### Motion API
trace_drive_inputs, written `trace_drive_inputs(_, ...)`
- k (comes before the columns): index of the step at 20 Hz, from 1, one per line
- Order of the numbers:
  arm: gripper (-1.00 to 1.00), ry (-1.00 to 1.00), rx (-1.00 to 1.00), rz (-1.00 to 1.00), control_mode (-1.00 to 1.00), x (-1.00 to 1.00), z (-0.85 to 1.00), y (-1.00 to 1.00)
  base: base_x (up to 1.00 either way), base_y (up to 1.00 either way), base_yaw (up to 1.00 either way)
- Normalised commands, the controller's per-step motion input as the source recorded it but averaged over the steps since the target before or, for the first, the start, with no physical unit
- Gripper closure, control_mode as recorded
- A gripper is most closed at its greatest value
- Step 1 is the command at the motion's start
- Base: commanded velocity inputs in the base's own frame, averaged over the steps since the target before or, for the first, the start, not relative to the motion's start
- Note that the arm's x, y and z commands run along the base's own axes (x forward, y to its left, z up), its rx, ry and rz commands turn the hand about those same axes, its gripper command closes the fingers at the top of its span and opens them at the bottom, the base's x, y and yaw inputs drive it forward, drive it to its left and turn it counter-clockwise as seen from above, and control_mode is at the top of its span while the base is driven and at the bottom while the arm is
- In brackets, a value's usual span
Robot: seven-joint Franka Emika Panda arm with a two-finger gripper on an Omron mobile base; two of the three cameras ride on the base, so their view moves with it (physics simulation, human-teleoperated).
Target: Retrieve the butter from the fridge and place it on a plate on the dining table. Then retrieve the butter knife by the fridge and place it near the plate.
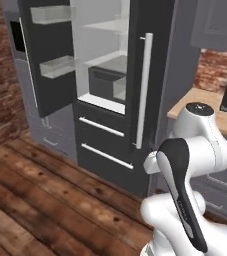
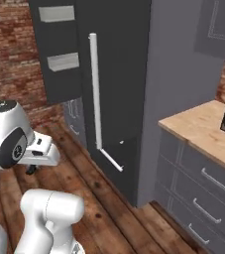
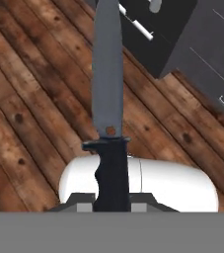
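the tool (image 3: 112, 205) is clamping the black handle of the butter knife (image 3: 107, 89), whose blade is pointing toward 12 o'clock over the wooden floor (image 3: 29, 99), fridge (image 3: 158, 34) lying around 1 o'clock.

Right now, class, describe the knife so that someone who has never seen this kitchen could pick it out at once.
Start from the tall dark fridge, its left door open, standing on the brown plank floor. In the hand view, the butter knife is held above those planks, its black handle clamped in the tool. Its long grey pointed blade with one small hole sets it apart from the fridge's white bar handles.
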Motion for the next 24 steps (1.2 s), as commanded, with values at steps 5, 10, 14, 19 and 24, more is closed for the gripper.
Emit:
trace_drive_inputs(5,1.00,0.00,0.00,0.00,1.00,0.00,0.00,0.00,-0.50,0.06,0.47)
trace_drive_inputs(10,1.00,0.00,0.00,0.00,1.00,0.00,0.00,0.00,-0.16,0.03,0.51)
trace_drive_inputs(14,1.00,0.00,0.00,0.00,1.00,0.00,0.00,0.00,0.01,0.30,0.45)
trace_drive_inputs(19,1.00,0.00,0.00,0.00,1.00,0.00,0.00,0.00,0.36,0.51,0.43)
trace_drive_inputs(24,1.00,0.00,0.00,0.00,1.00,0.00,0.00,0.00,0.90,0.33,0.50)
